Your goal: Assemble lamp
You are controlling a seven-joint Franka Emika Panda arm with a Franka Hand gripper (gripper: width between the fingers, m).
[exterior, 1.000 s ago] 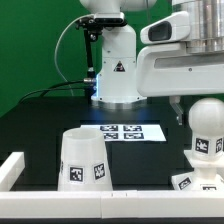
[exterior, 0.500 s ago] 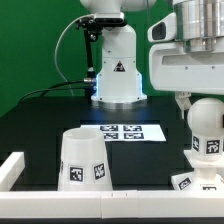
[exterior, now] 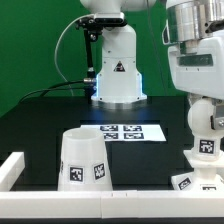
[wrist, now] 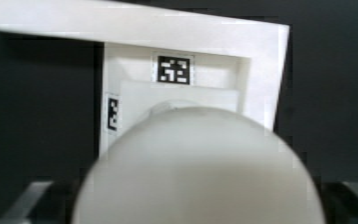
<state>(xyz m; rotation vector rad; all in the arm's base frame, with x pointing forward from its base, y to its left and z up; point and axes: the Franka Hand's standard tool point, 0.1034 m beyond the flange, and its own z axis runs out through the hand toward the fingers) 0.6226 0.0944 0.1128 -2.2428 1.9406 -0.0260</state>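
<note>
The round bulb (exterior: 204,122) stands upright on its tagged neck at the exterior view's right, right at the angular base (exterior: 192,183) by the front edge. My gripper (exterior: 203,104) hangs straight over the bulb, with its fingers low round the bulb's top. In the wrist view the bulb (wrist: 194,165) fills the space between my dark fingers (wrist: 39,200), and a narrow dark gap shows on each side. My gripper (wrist: 194,208) is open. The base (wrist: 229,55) lies under the bulb. The cone shade (exterior: 82,160) stands at the front left, apart from both.
The marker board (exterior: 122,131) lies mid-table in front of the white robot pedestal (exterior: 115,70). A low white fence (exterior: 10,170) borders the exterior view's left and front edges of the black table.
My gripper has turned in place, straight over the bulb. The bulb has turned on the base; the other lamp parts have not moved.
</note>
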